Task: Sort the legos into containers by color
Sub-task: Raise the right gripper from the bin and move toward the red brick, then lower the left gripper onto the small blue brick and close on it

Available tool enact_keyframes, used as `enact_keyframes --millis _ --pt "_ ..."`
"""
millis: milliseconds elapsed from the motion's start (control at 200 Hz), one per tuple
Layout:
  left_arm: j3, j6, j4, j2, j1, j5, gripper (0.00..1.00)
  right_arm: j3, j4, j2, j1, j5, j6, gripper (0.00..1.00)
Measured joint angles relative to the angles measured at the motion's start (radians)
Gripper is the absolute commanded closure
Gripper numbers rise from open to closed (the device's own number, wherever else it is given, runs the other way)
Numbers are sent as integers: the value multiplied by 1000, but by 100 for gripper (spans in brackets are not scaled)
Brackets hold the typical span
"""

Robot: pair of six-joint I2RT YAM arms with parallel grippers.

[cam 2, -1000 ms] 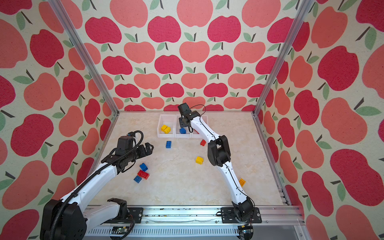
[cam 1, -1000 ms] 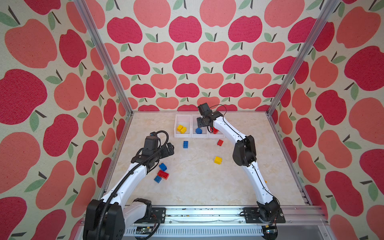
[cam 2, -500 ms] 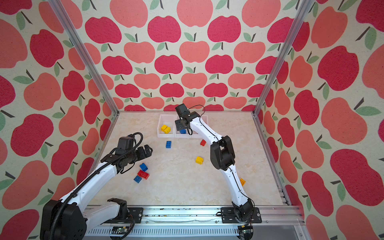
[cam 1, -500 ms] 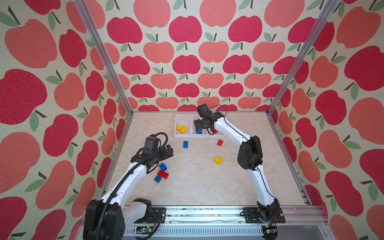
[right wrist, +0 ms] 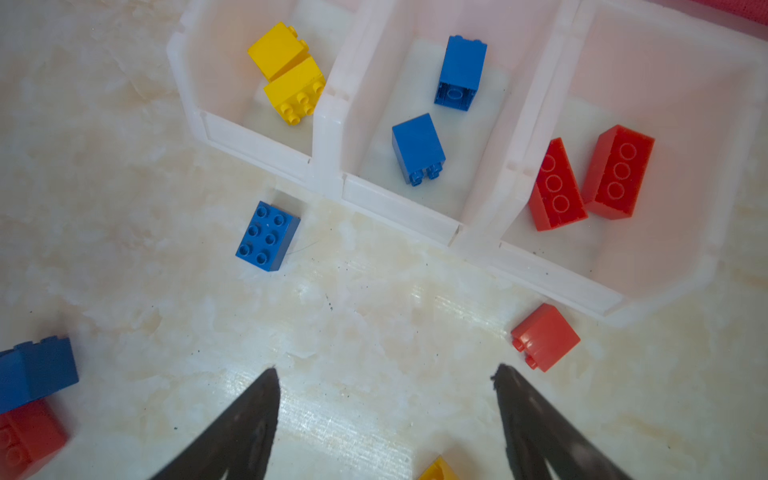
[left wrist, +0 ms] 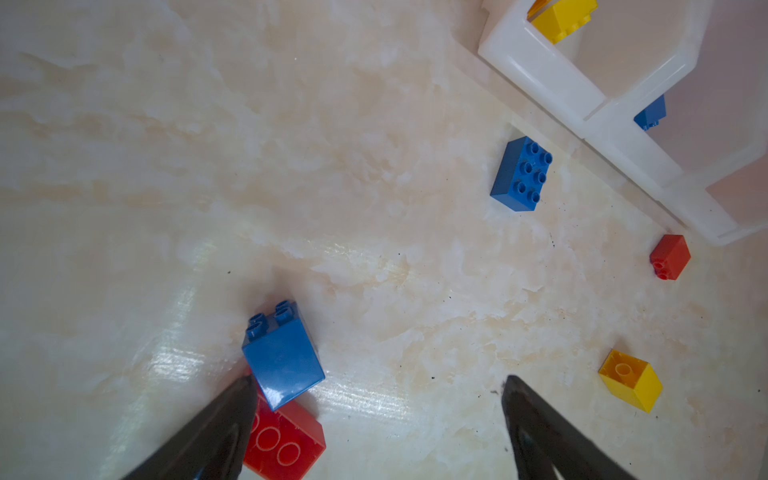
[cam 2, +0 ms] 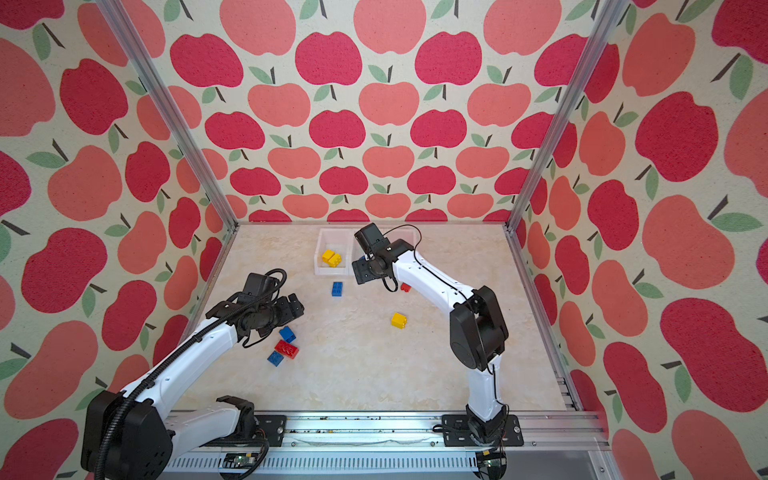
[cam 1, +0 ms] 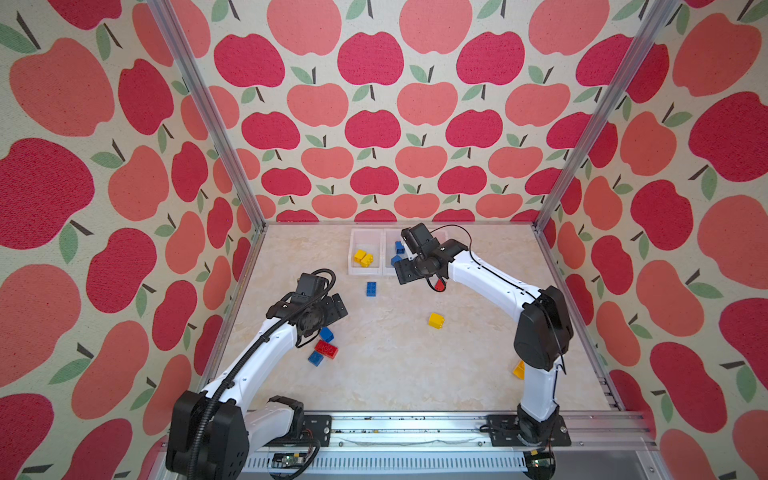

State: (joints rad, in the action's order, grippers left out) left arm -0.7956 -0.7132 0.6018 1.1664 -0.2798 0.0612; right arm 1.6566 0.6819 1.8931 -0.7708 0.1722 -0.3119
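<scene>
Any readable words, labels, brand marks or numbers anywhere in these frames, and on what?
None can be read.
The legos and containers show no legible marking; any embossing on the studs is too small to tell.
The small circuit board is too small to read.

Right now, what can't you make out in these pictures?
- Third bin: mostly hidden by the right arm in both top views.
- Yellow brick by that arm's base: half hidden, in a top view.
- Another yellow brick: cut off by the right wrist view's edge.
- Red brick: partly under a blue brick, left wrist view.
</scene>
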Motion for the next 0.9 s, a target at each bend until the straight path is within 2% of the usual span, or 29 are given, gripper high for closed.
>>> enact_keyframes --millis 155,370,670,900 --pt "-6 -52 55 24 -3 -15 15 -148 -17 -108 -2 -18 -32 16" --pt "-9 -86 80 48 -2 -27 18 -268 -30 -208 -2 -47 -71 16" --pt "-8 -85 49 138 42 -21 28 -323 -38 -246 -2 -59 -105 16" --pt "2 -82 16 159 53 -1 31 -327 -38 -250 -2 -58 -110 16"
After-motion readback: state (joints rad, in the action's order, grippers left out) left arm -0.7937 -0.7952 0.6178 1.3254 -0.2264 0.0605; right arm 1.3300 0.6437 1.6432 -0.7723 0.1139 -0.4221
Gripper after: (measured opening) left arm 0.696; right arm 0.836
